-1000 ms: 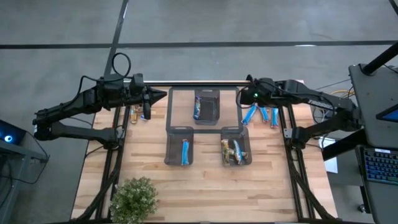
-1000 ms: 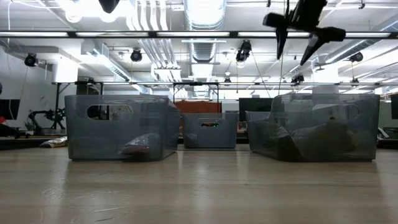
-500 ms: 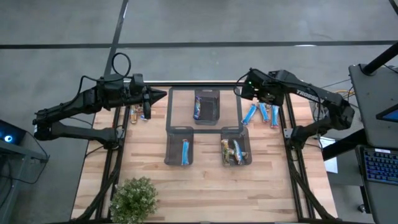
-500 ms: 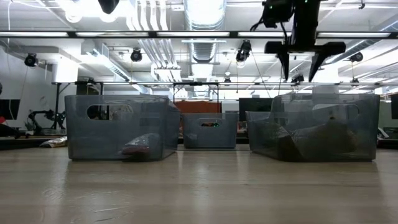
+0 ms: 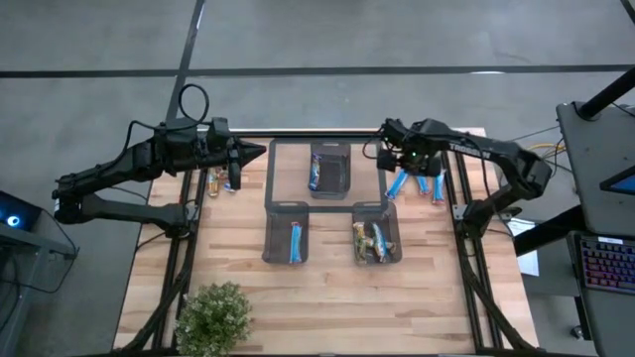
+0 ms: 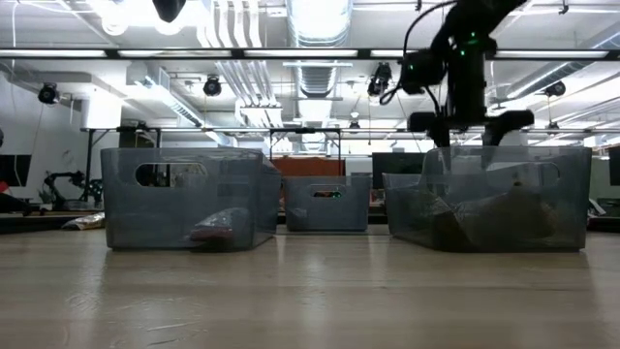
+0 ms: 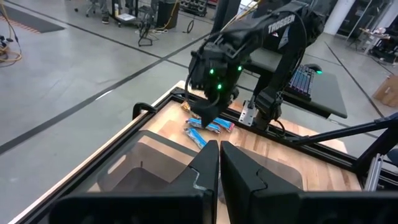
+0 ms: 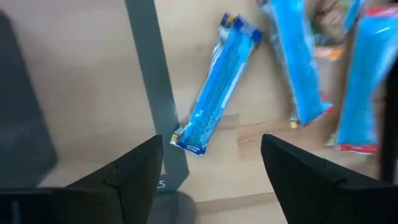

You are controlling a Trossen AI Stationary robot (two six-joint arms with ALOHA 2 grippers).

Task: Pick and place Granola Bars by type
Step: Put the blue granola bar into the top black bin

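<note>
Wooden surface [image 5: 327, 297] with three bins. Right gripper [image 8: 211, 165] above a blue bar [image 8: 216, 84] beside the bin wall, fingers spread wide, ready to grab. Left gripper [image 7: 219, 163] waiting, fingers pressed together.

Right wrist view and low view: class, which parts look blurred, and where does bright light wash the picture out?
Right wrist view: the blue bar between the open right gripper fingers is fairly crisp, while the bars toward the edge smear. Low view: ceiling lights glare white at the top, and the translucent bins veil their contents.
</note>
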